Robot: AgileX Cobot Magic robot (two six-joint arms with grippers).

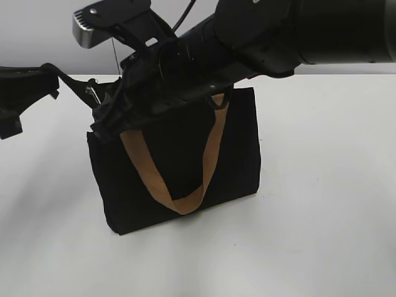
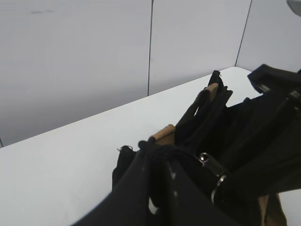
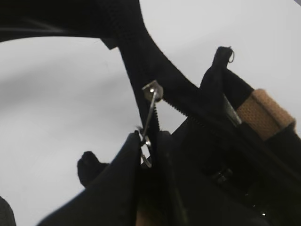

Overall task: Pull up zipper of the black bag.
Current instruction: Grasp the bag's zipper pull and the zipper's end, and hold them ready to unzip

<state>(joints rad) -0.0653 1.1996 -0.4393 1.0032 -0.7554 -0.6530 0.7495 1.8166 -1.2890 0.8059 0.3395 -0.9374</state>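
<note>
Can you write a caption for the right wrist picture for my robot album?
Right end effector pinching the silver pull tab of the zipper on the black bag.

Matt black cloth bag (image 1: 235,148), shiny metal zipper (image 3: 151,104), woven tan handle (image 1: 207,167)

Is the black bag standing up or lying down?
Standing up. The black bag sits upright on the white table, its tan handle hanging down the front.

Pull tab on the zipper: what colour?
Silver pull tab, clearest in the right wrist view.
</note>
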